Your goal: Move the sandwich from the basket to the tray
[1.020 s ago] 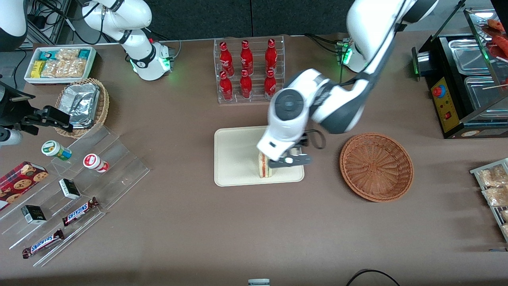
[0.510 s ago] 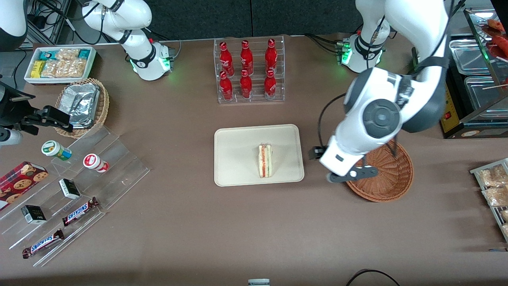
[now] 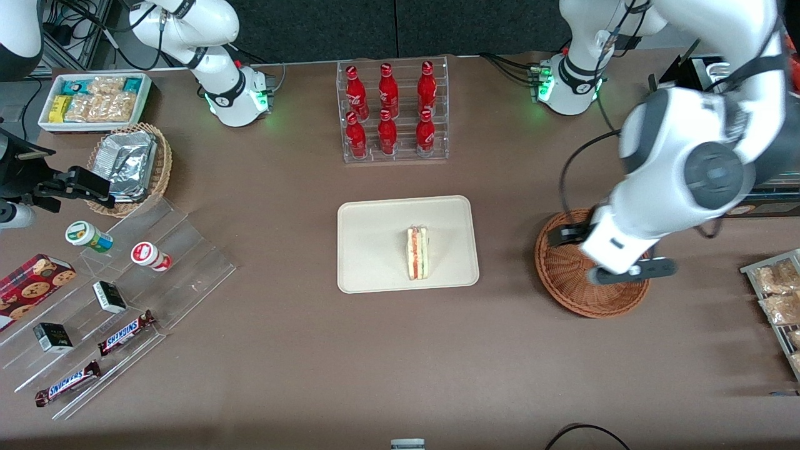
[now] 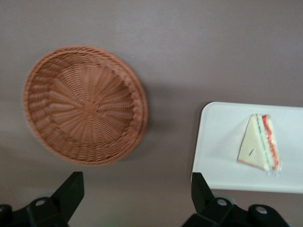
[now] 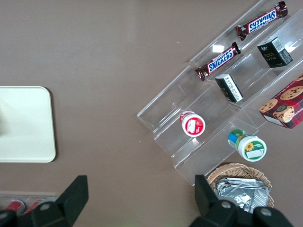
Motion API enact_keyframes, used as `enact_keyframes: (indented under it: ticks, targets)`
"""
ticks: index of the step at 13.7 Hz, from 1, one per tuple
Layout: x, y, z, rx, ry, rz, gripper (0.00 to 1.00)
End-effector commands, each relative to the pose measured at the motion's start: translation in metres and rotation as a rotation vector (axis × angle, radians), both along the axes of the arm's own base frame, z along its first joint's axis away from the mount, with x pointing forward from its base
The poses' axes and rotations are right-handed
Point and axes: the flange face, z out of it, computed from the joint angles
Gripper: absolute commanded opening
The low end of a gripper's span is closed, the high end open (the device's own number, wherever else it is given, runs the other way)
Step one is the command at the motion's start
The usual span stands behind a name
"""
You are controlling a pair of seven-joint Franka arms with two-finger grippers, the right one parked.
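Sandwich [image 3: 417, 253] lies released on the cream tray [image 3: 372, 247]. The gripper [image 3: 628, 270], fingers [image 4: 71, 191] apart and empty, has withdrawn from the tray to above the wicker basket [image 3: 565, 284] on the tabletop [image 3: 281, 350]. Placement appears complete.

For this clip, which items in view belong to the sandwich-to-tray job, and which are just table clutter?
Job items:
- sandwich, lying on the tray
- basket, nothing in it
- gripper, fingers open, above the basket

Clutter:
- rack of red bottles
- foil-packet basket
- white snack box
- Snickers bars
- cookie box
- two small lidded tubs
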Motion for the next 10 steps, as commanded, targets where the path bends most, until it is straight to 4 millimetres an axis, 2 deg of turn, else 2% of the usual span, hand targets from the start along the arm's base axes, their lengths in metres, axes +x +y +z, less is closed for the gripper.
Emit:
enact_keyframes:
  ticks: [1, 4, 5, 6, 9, 10]
  targets:
    - [-0.024, 0.034, 0.031, -0.03, 0.028, -0.073, 1.0]
    - [-0.039, 0.064, 0.054, -0.032, 0.046, -0.207, 1.0]
    - [-0.044, 0.069, 0.061, -0.011, 0.048, -0.219, 1.0]
    - [-0.05, 0.083, 0.069, -0.007, 0.06, -0.202, 1.0]
    - [-0.083, 0.113, 0.093, -0.021, 0.141, -0.269, 1.0]
    - [-0.088, 0.121, 0.097, -0.02, 0.136, -0.256, 1.0]
